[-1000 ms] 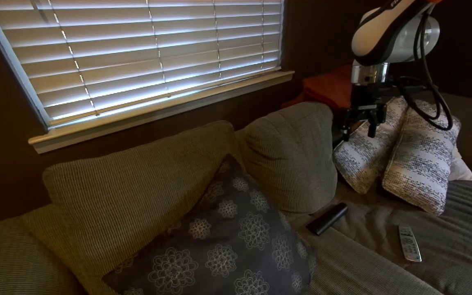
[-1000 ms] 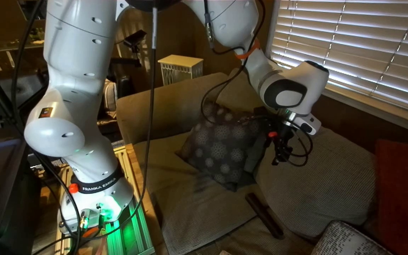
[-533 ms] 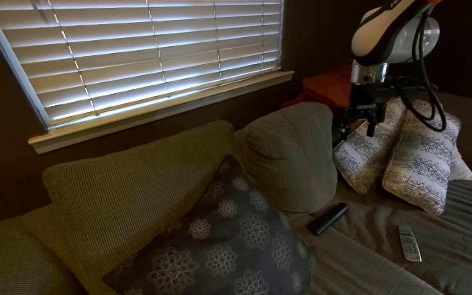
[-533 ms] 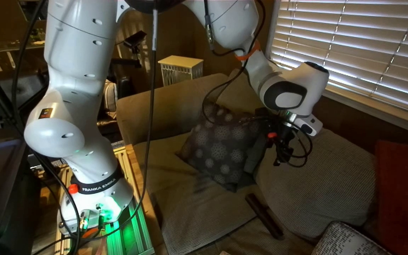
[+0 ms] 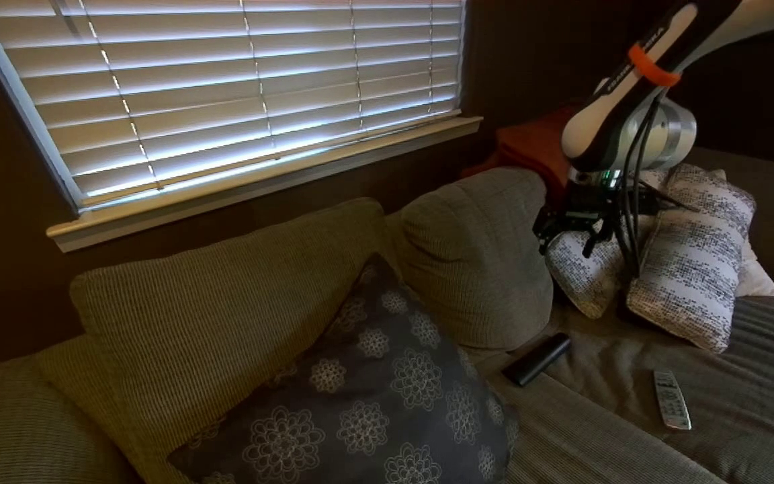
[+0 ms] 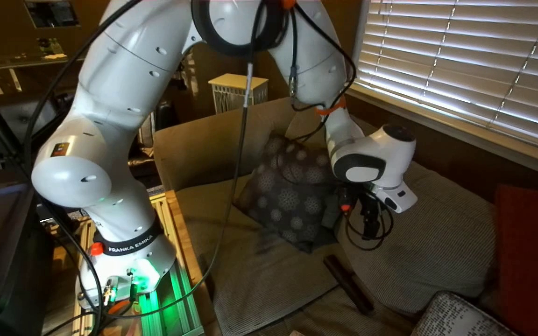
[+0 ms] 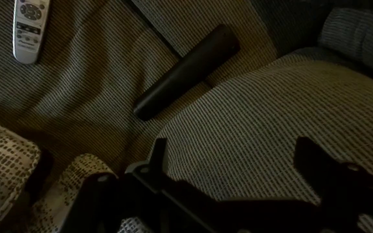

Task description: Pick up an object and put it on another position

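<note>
The object, a slim silver remote (image 5: 672, 400) with rows of buttons, lies flat on the sofa seat. In the wrist view the remote (image 7: 30, 30) shows at the upper left, cut by the frame edge. Another position, the plump tan cushion (image 5: 478, 262), leans against the sofa back; in the wrist view the cushion (image 7: 254, 110) fills the area beyond my fingers. My gripper (image 5: 565, 251) hovers beside and above the cushion's far side, well away from the remote. Its jaws stand wide apart with only cushion fabric seen between the fingertips of the gripper (image 7: 231, 140).
A dark, longish black thing (image 7: 186, 72) lies on the seat between remote and cushion. Black-and-white patterned pillows (image 5: 689, 262) stand close behind the gripper. A grey flowered pillow (image 6: 292, 196) and an orange-red one (image 6: 530, 252) flank the cushion. Window blinds (image 5: 239, 87) rise behind.
My arm has reached lower, and the gripper has come down toward the cushion, shifting slightly left in an exterior view. Both remote and cushion have stayed put, and the jaws remain open.
</note>
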Controlling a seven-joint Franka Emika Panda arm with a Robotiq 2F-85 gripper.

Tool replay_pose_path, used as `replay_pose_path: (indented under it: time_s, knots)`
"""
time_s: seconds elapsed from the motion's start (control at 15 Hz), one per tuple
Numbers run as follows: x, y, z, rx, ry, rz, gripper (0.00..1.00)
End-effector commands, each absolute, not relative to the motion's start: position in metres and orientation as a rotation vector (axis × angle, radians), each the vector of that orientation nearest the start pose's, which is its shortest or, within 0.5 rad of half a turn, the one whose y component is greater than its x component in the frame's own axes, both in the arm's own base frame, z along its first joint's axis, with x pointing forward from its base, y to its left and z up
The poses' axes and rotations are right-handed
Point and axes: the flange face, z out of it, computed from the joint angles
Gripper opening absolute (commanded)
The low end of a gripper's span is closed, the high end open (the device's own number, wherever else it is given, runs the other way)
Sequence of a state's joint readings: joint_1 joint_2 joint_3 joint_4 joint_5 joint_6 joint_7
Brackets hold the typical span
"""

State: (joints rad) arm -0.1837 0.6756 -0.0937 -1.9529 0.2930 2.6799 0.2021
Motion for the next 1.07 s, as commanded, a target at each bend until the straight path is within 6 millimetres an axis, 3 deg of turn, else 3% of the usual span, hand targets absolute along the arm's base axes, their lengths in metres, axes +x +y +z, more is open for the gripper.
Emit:
replay_pose_path:
  time_s: [0.0, 0.33, 0.6, 0.8, 1.0]
  knots:
    - [0.605, -0.185, 0.080, -2.917, 1.126, -0.165, 1.00]
    - [0.618, -0.193, 0.014, -2.929, 1.247, -0.111, 1.00]
    - [0.623, -0.205, -0.022, -2.841, 1.413, 0.035, 1.00]
    - [0.625, -0.214, -0.042, -2.773, 1.532, 0.207, 1.00]
    - [0.617, -0.213, -0.038, -2.786, 1.512, 0.220, 1.00]
